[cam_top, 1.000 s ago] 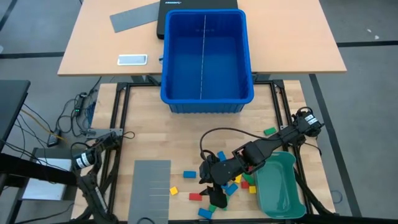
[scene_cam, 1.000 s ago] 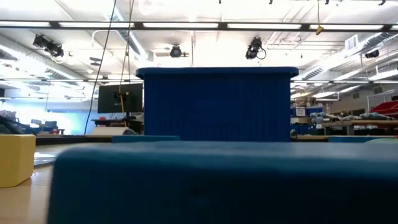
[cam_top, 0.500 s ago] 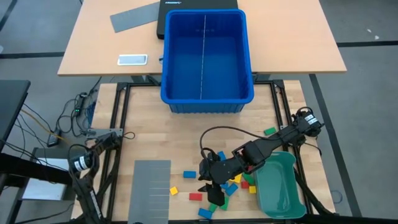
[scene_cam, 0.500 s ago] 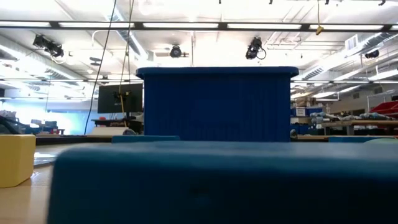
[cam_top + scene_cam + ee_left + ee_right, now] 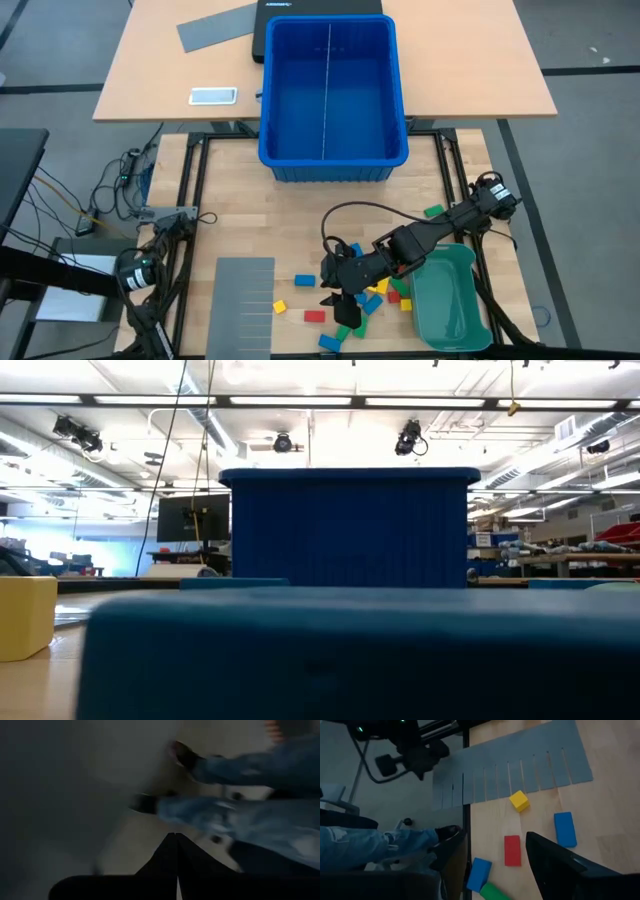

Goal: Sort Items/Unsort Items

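Observation:
Small red, yellow, green and blue blocks lie scattered on the wooden table near its front edge. Among them are a blue one [image 5: 304, 280], a yellow one [image 5: 280, 306], a red one [image 5: 314, 316] and a green one [image 5: 433, 211]. My right gripper [image 5: 345, 308] hovers open over this scatter. In the right wrist view it [image 5: 495, 842] has a red block [image 5: 512, 850], a blue block [image 5: 479, 872] and a green block [image 5: 492, 891] lying on the table below its gap. My left gripper [image 5: 176, 840] is shut and empty, hanging beyond the table's left edge [image 5: 138, 272] and pointing at the floor.
A teal tray [image 5: 450, 300] stands at the near right, right of the blocks. A grey slotted sheet [image 5: 245, 305] lies at the near left. A big blue bin [image 5: 330, 95] stands at the far edge. A person's legs [image 5: 240, 815] show on the floor to the left.
My left arm has sunk beside the table's left edge, drifting toward the near side and rolling its wrist, its fingers still shut. My right gripper has stayed open in place over the blocks, none of which has moved.

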Tool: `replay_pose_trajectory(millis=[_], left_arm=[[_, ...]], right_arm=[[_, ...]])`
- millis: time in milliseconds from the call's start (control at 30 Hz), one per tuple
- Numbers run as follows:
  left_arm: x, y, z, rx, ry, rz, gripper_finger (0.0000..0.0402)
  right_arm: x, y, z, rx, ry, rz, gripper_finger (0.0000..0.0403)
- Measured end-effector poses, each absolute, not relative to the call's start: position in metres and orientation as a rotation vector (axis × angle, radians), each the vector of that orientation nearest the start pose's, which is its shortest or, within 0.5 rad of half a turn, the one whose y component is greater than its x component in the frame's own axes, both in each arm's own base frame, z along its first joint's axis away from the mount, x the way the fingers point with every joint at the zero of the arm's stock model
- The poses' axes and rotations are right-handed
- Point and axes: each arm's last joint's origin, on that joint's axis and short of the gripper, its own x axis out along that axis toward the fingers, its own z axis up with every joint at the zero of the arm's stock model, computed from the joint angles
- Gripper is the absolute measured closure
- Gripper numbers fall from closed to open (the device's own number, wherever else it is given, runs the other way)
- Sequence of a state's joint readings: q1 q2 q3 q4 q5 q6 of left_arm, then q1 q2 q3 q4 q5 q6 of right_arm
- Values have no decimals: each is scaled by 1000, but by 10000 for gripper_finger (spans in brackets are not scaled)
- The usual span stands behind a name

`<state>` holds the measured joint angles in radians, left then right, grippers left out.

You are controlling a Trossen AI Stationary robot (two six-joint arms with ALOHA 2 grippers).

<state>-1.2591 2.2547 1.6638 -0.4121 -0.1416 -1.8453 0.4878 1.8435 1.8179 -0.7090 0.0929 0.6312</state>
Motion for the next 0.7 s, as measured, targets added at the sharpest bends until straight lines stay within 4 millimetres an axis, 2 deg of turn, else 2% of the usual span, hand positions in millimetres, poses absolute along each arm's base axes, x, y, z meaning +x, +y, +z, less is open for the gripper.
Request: replay_pose_trajectory(millis=[167,267,367,533,700], left_arm=[[147,-439,133,-783,1340,143,399],[147,-436,133,-767,1341,161,399],[151,-434,143,-789,1324,150,399],[156,-428,185,-775,1272,77,400],[151,-407,249,-703,1228,-5,400]], right_arm=[[365,185,347,394,792,127,200],[365,184,347,404,792,121,200],[365,184,347,414,796,126,199],[362,183,353,427,793,151,201],[349,184,364,437,810,204,199]])
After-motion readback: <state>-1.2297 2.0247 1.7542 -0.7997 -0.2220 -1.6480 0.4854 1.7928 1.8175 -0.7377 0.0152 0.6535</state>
